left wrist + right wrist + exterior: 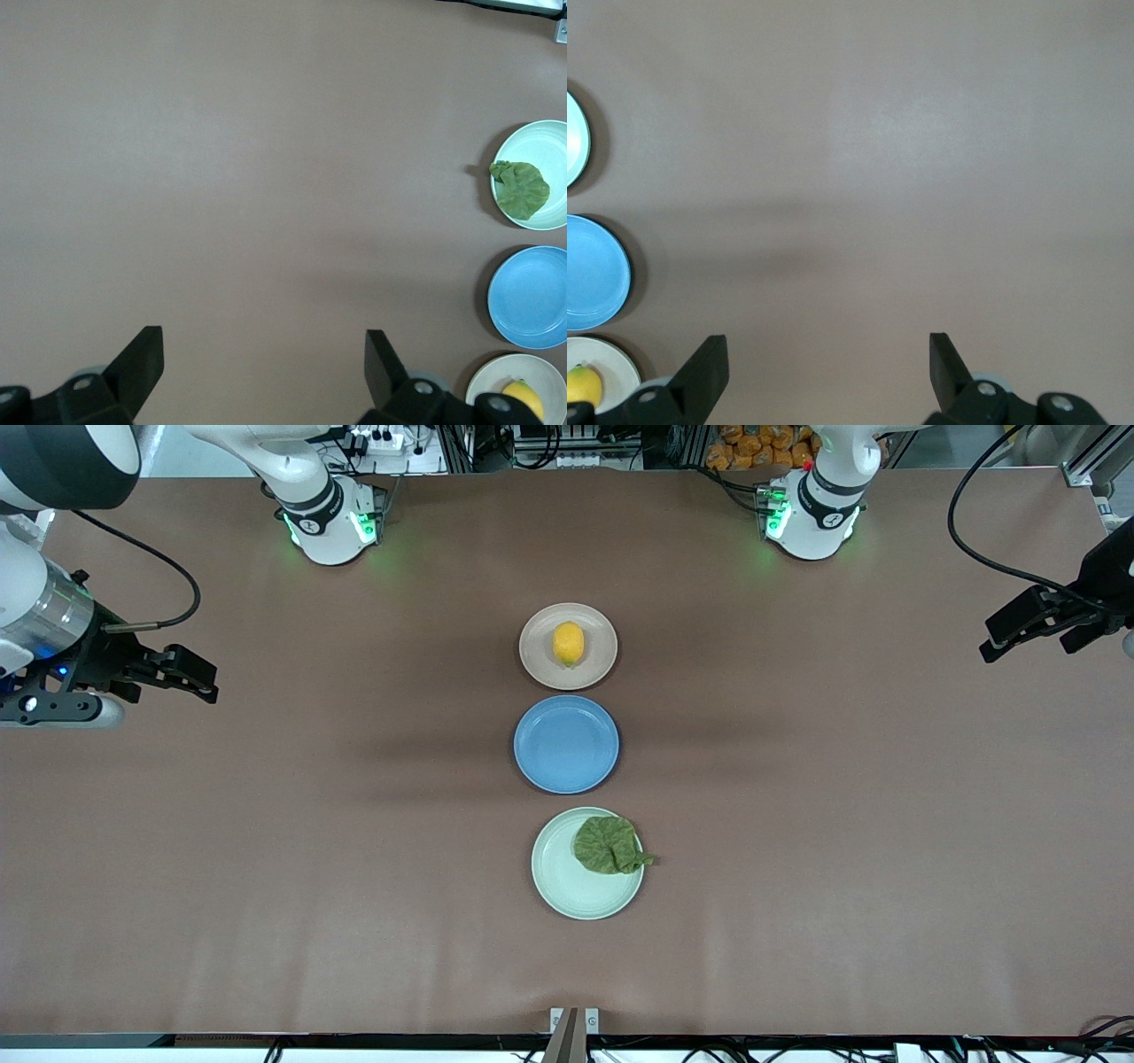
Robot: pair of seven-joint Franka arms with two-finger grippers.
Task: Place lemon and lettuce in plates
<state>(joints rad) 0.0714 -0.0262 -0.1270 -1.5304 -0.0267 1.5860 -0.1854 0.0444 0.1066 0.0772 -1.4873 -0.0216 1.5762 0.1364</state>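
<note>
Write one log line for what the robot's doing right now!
lemon on beige-pink plate | lettuce on mint green plate | blue plate bare | left gripper open, waiting | right gripper open, waiting

The left wrist view cuts the mint plate, the blue plate, the beige plate and the lemon at its 3 to 5 o'clock edge. The right wrist view clips the same three plates and the lemon at its 9 o'clock edge. In the front view, both arms run off the frame.
</note>
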